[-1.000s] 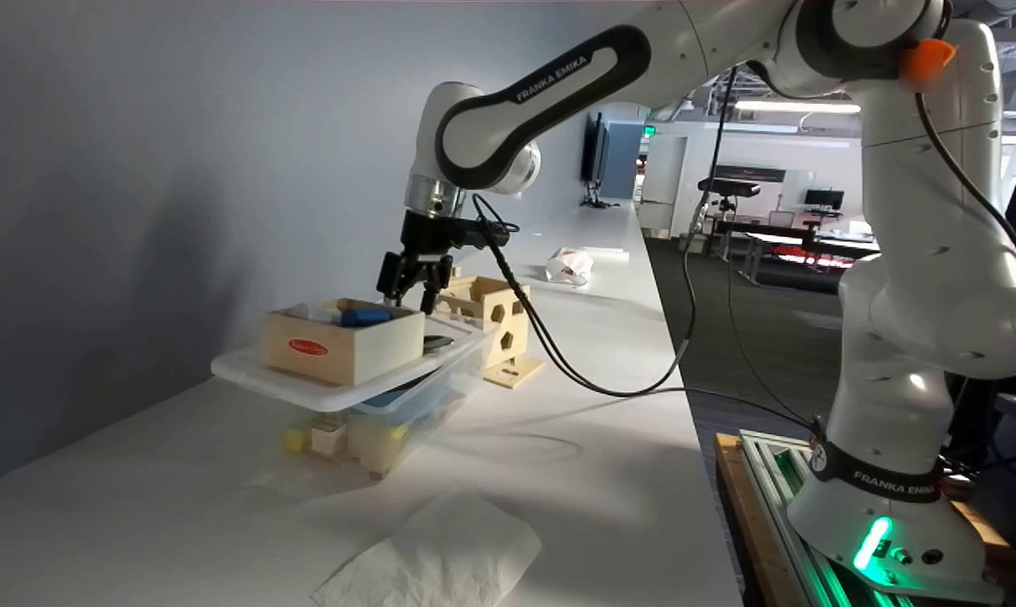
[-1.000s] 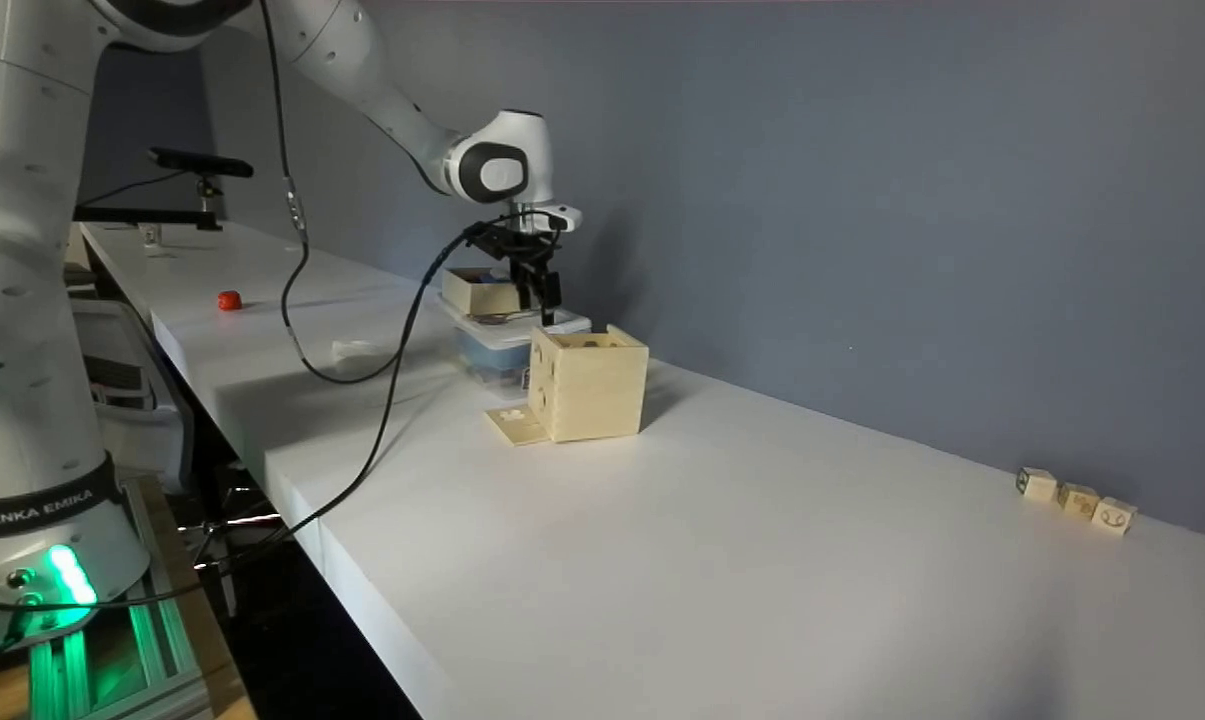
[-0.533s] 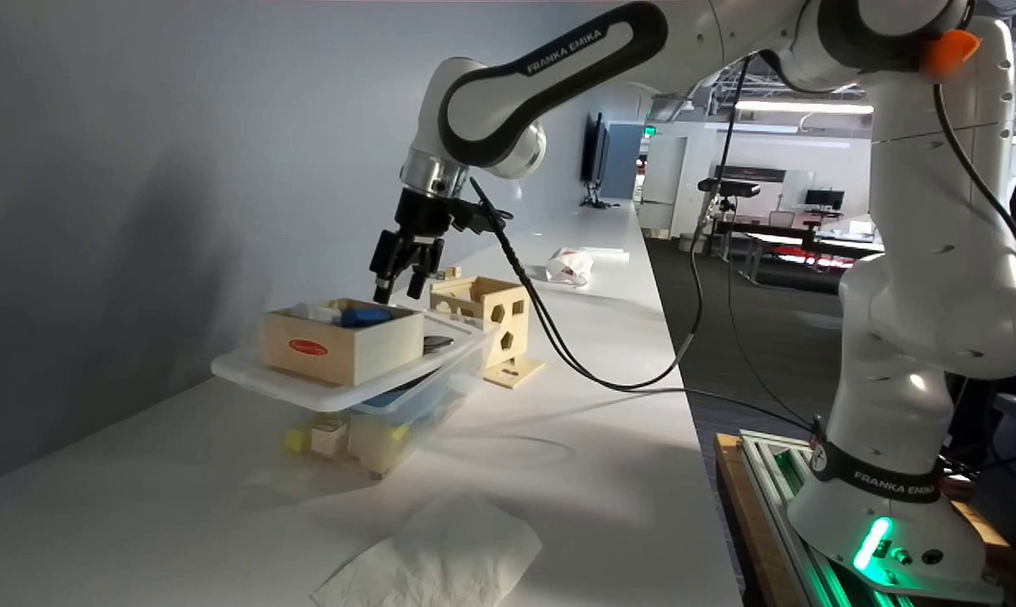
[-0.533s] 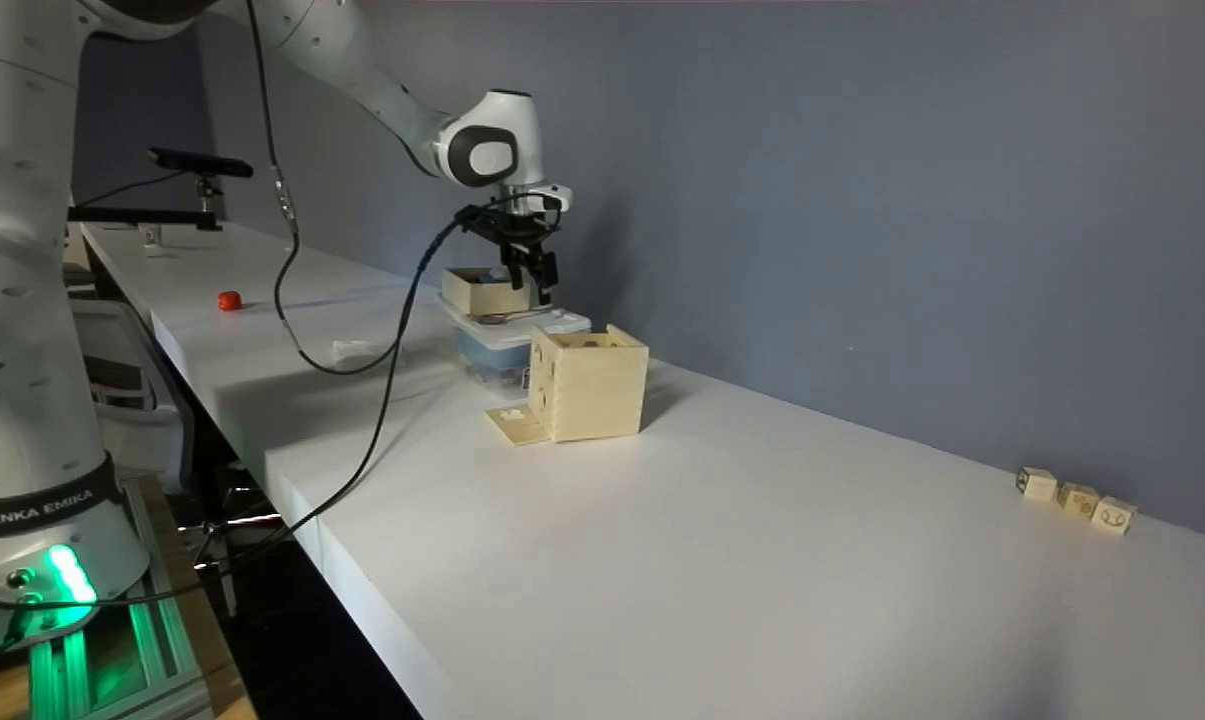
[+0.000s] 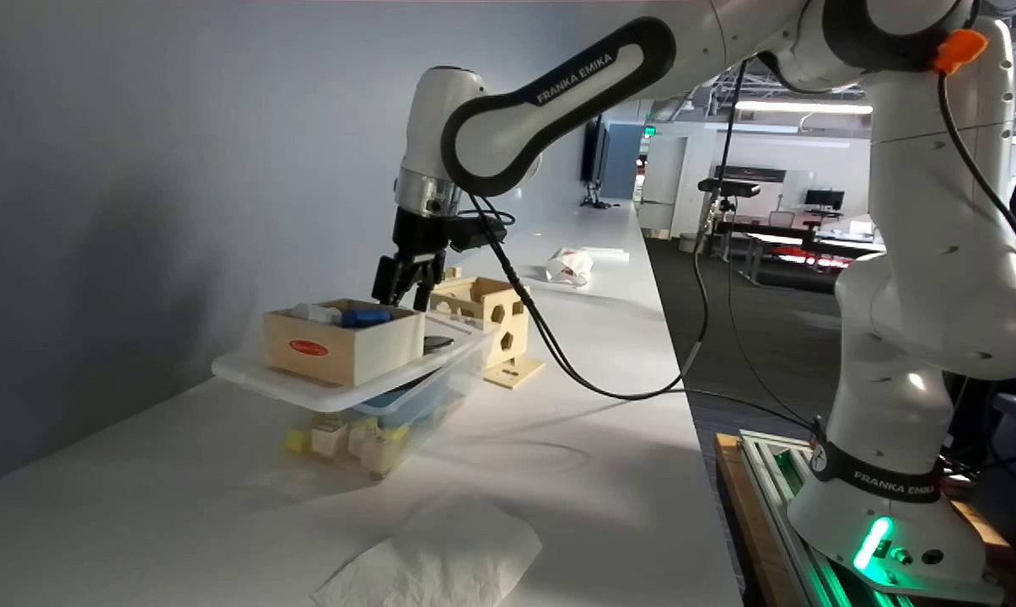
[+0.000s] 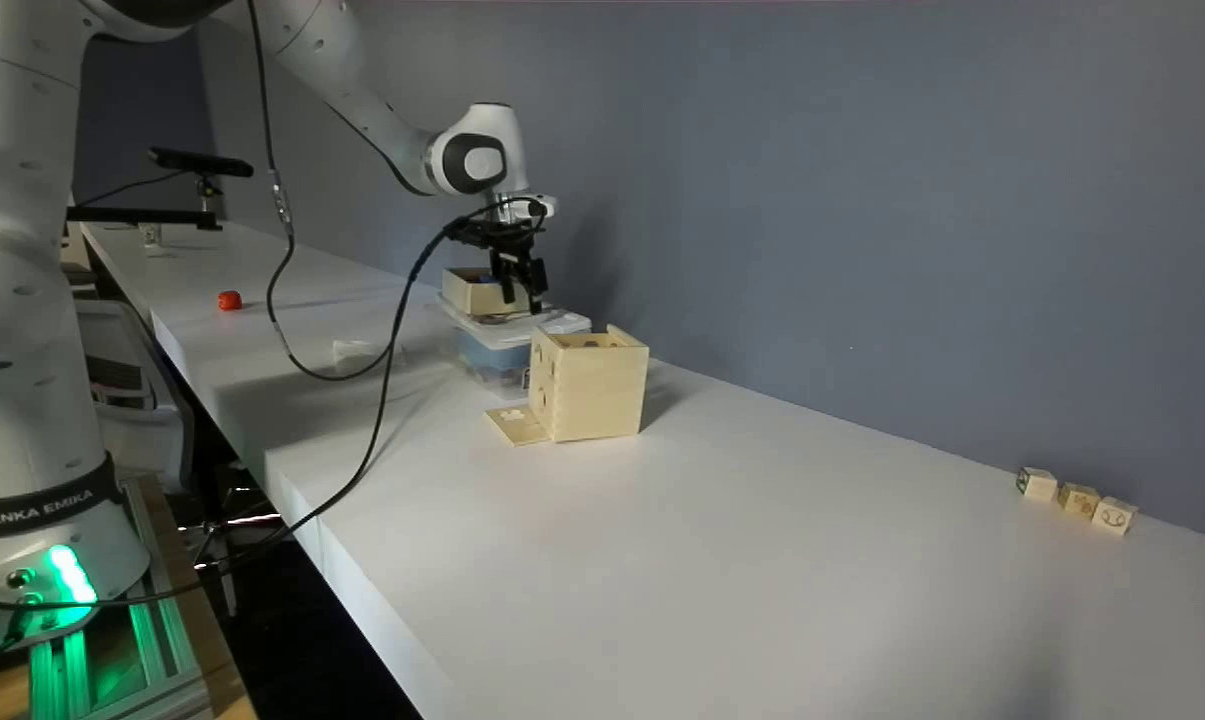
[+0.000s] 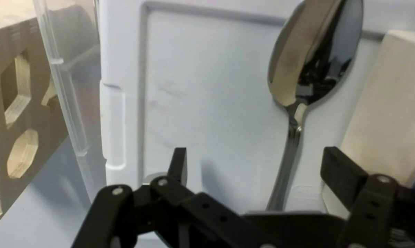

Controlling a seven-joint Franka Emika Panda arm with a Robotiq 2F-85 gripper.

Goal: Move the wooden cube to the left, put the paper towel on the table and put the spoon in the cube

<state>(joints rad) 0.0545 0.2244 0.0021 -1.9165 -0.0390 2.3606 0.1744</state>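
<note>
The silver spoon [image 7: 286, 162] lies on the white lid [image 7: 207, 96] of a clear plastic box, beside a pale wooden tray [image 7: 393, 103]. My gripper [image 7: 255, 162] is open and empty above the lid, with the spoon's handle between its fingers and the handle's end hidden. In both exterior views the gripper [image 5: 402, 299] [image 6: 522, 300] hangs over the lid beside the tray. The wooden cube [image 5: 509, 324] [image 6: 597, 390], open-topped with cut-out holes, stands on the table beside the box. The white paper towel [image 5: 448, 548] [image 6: 357, 352] lies on the table apart from the box.
The tray [image 5: 381, 350] on the lid holds blue and white items. A wooden panel [image 6: 518, 425] lies at the cube's foot. Several small wooden blocks [image 6: 1078, 500] sit near the wall. The wall rises behind the box. The arm's cable [image 5: 592, 384] loops over the table.
The gripper rose and tilted, then came down less tilted over the lid, a little closer to the tray. It stays open. The spoon, cube and paper towel have not visibly moved.
</note>
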